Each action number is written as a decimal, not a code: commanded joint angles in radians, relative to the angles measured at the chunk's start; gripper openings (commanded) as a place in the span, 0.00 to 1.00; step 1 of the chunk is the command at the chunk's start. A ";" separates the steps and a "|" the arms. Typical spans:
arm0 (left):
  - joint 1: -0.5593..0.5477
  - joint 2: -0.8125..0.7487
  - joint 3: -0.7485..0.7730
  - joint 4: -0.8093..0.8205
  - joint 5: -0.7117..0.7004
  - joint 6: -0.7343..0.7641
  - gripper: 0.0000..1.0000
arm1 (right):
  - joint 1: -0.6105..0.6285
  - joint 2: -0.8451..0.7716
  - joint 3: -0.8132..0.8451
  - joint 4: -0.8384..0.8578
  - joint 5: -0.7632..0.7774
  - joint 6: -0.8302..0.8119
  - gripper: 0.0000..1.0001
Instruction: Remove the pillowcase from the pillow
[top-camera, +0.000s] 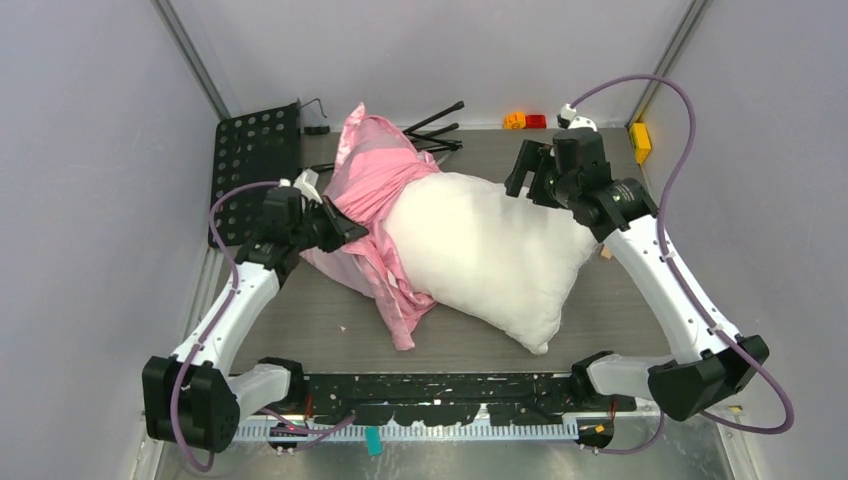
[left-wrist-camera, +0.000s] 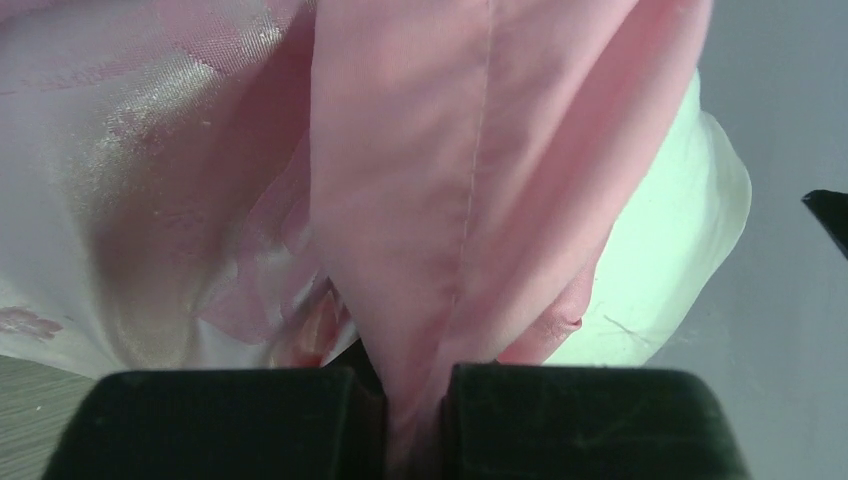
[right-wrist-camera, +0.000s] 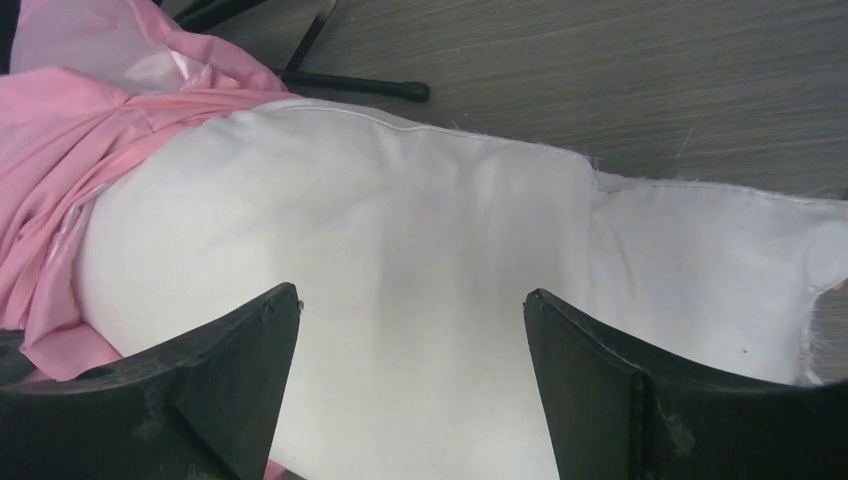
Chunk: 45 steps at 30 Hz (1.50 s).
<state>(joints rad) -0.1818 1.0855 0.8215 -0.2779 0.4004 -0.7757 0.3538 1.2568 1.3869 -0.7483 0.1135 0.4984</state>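
Pillowcase (top-camera: 372, 190), pink, lies bunched around the white pillow's (top-camera: 490, 250) left end on the table (top-camera: 620, 300). Left gripper (left-wrist-camera: 415, 420) pinches a fold of it, jaws closed. Right gripper (right-wrist-camera: 410, 330) hovers, jaws spread wide, over the pillow's bare far edge.

Top external: fixed high, above and behind the arm bases, tilted down toward the far wall. Far enough back to take in the whole table (top-camera: 300, 320), both arms, the pillow (top-camera: 490, 250) and the pillowcase (top-camera: 372, 180).

Left wrist: sits on the left gripper (left-wrist-camera: 415, 400), looks out along its fingers, very near. Pink pillowcase folds fill the frame, with a sliver of pillow at right.

Right wrist: sits on the right gripper (right-wrist-camera: 412, 300), looks down past its fingers onto the pillow, close. Table and black legs (right-wrist-camera: 350, 85) lie beyond.

All three views share pillow and pillowcase. Top and right wrist also share the black legs.
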 joint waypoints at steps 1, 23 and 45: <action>0.005 0.027 0.029 0.025 0.079 0.025 0.00 | 0.153 -0.026 0.129 -0.091 0.271 -0.151 0.87; 0.005 -0.032 0.054 -0.096 -0.166 0.122 0.00 | 0.695 0.231 -0.239 -0.047 0.494 -0.078 0.89; -0.590 0.061 0.429 -0.427 -0.818 0.147 0.88 | 0.440 -0.048 -0.417 0.159 0.305 -0.027 0.00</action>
<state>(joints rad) -0.5072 1.1255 1.0706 -0.5762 -0.0689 -0.6720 0.7998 1.1618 0.9367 -0.6090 0.4767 0.4480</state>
